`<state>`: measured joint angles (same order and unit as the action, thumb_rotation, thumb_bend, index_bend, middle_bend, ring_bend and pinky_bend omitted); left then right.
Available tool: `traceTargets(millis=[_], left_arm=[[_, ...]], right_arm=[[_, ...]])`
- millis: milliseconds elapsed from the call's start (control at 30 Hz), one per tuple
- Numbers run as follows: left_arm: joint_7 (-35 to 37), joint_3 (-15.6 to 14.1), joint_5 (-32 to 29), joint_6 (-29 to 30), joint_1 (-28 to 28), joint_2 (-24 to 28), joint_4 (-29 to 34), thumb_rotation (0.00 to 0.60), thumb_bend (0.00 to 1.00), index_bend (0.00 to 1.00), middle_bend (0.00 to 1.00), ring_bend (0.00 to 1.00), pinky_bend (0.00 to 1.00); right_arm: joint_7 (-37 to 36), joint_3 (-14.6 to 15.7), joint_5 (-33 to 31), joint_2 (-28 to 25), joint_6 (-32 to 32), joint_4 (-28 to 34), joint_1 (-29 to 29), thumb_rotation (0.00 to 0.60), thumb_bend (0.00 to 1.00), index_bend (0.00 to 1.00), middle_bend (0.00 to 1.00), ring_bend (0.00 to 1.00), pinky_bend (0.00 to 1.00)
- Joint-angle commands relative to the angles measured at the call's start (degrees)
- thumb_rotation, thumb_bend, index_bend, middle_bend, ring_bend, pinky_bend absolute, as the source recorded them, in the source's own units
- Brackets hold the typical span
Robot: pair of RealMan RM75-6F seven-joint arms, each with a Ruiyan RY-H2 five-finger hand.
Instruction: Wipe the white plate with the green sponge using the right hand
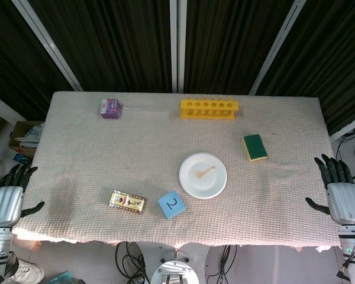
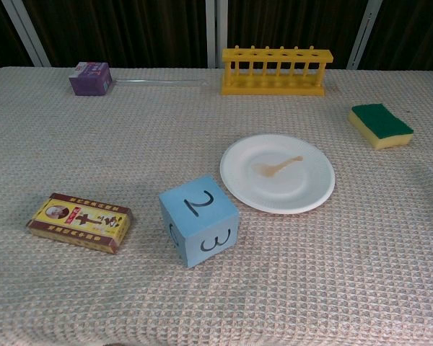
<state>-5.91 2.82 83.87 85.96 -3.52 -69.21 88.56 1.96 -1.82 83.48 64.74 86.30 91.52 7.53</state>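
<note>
**Nothing begun: sponge untouched, smear on the plate**

Green sponge [image 1: 255, 147], scouring face up over a yellow body, flat on the cloth toward the right of the table, well apart from any hand. White plate [image 1: 203, 175] near the table's middle, left of and nearer than the sponge, marked at its centre with a brownish smear [image 2: 278, 166] plainly visible from the chest view. No contact between sponge and plate.

Right hand [image 1: 338, 189] at the table's right edge, fingers spread and holding nothing, nearer than the sponge. Left hand [image 1: 9, 194] likewise at the left edge, fingers apart, empty, far from everything that matters here.

Judged from this: zero of the task done. Left to do: reaching across to the sponge, grasping it, carrying it to the plate, rubbing over the smear.

Round about: blue cube [image 2: 198, 228] just beside the plate's near-left rim, a likely nuisance only for a wide sweep. Yellow rack [image 1: 208, 108] at the far edge, purple box [image 1: 110, 108] far left, small yellow-and-red box [image 1: 128, 201] near left, all out of the way.
</note>
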Motion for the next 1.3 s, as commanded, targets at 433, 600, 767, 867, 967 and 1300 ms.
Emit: traceTargets(millis=[433,600,767,867,967,1300], left_arm=[[0.35,-0.84,1.57,2.19,1.11,0.19,0.97,0.6,0.0,0.15,0.1,0.09,0.22],[0.62,-1.48,1.68,2.8,1.98,-0.14,0.86,0.6,0.0,0.15,0.1,0.09,0.22],[1.23,-1.67,1.25,2.63,2.41,-0.24,0.47,0.6,0.0,0.15,0.1,0.09,0.22],[1.61,-1.5,0.89,2.36,2.39,-0.39,0.29,0.6,0.0,0.15,0.1,0.09,0.22],[1.7,-1.33,0.72,2.0,2.2,-0.47,0.17,0.6,0.0,0.15,0.1,0.09,0.22],[1.94,-1.08,0.25,0.92,1.77,-0.63,-0.17,0.6,0.0,0.15,0.1,0.09,0.22]], right_arm=[[2.05,-10.07,-19.32,-2.5,-19.61,8.22,10.48,0.6,0.21,0.0,0.08,0.0,0.04],[9.02,-13.6,-34.02,1.13,-30.92,3.07,19.72,0.6,0.46,0.0,0.14,0.06,0.15],[15.0,-14.4,-45.9,7.2,-36.58,-4.36,26.92,0.6,0.61,0.0,0.22,0.09,0.16],[15.2,-14.88,-51.82,9.56,-41.23,-7.39,30.14,0.6,0.61,0.0,0.24,0.09,0.16],[14.6,-14.99,-56.03,11.11,-45.42,-10.68,32.58,0.6,0.61,0.0,0.24,0.09,0.16],[10.99,-14.01,-61.75,15.79,-51.79,-21.77,37.04,0.6,0.61,0.0,0.24,0.11,0.16]])
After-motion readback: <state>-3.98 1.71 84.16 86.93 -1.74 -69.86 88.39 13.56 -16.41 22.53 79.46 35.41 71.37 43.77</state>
